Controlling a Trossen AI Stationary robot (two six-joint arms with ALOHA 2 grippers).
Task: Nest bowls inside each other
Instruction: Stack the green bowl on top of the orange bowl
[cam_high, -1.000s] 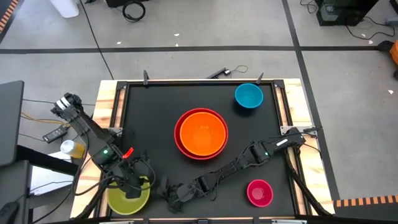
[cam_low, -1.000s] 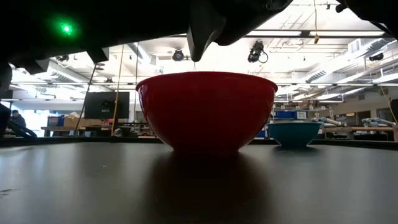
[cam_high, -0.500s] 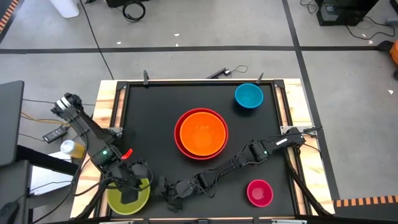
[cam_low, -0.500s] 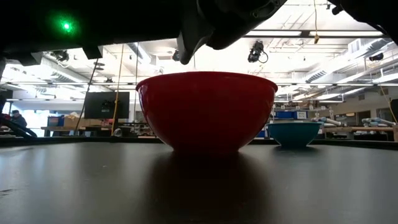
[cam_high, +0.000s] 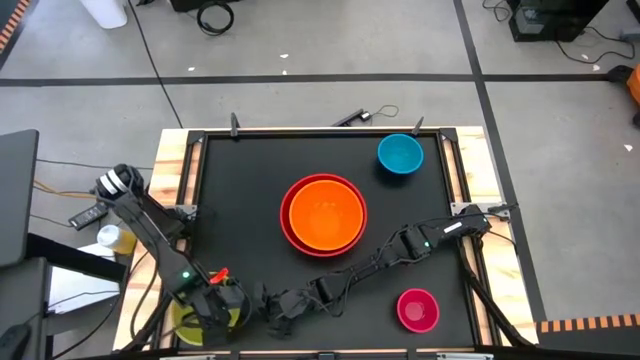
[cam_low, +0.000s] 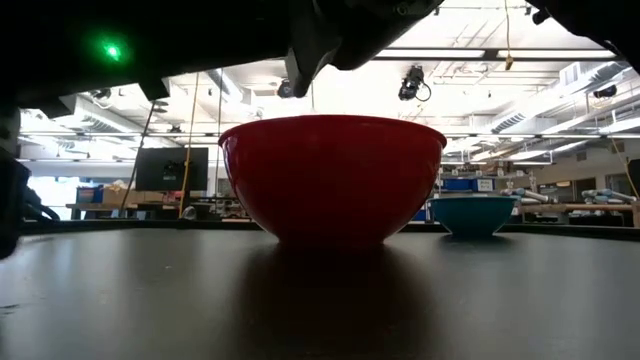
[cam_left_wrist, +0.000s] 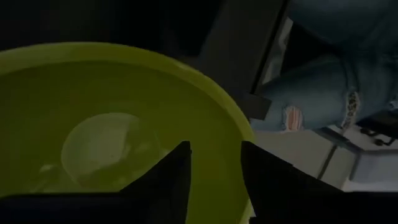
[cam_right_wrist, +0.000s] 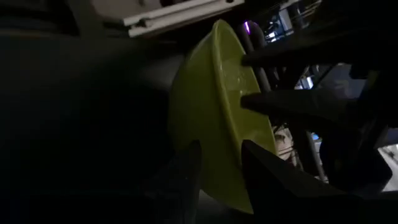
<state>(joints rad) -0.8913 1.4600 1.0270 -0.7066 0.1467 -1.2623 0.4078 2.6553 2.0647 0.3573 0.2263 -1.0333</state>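
While straddling its rim, left claw (cam_left_wrist: 214, 171) is open at yellow-green bowl (cam_left_wrist: 93, 124).

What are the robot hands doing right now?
Left hand straddles yellow-green bowl rim. Right hand beside it. Orange bowl nested in red bowl. Nothing blocking.

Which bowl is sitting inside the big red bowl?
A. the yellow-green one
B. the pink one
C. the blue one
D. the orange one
D: seen from above, the orange bowl fills the red bowl, while the blue, pink and yellow-green bowls sit apart from it.
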